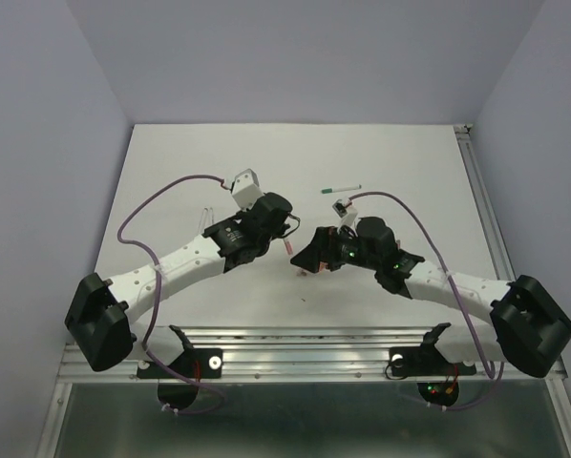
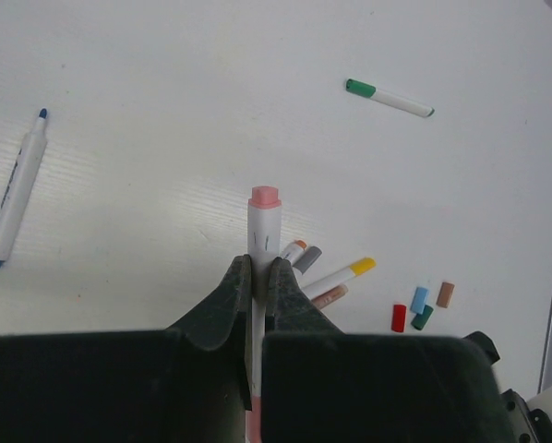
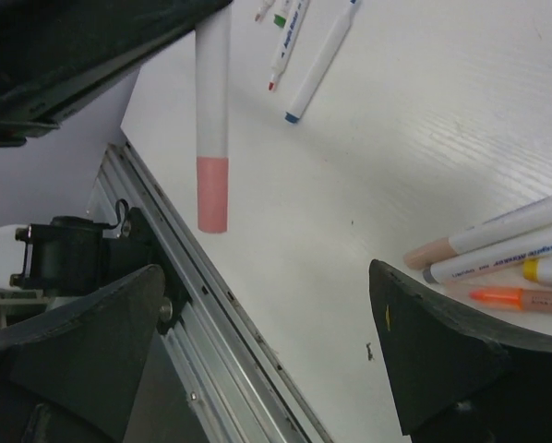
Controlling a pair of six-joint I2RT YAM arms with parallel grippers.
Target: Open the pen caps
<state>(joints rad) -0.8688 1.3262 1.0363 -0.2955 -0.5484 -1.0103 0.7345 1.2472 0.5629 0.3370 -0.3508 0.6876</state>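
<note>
Faint dark lettering runs along a red-tipped pen [image 3: 290, 39] and a grey-tipped pen [image 3: 509, 257], but it is too blurred to read.

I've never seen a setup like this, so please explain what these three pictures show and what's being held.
These are two robot arms bolted to a white table. One picture looks down from above; the other two come from a camera on each wrist. The left gripper is shut on a white pen with pink ends. The right gripper is open, that pen's pink end in front of it. On the table lie a blue marker, a green-tipped pen, a bunch of pens and four loose caps.
</note>
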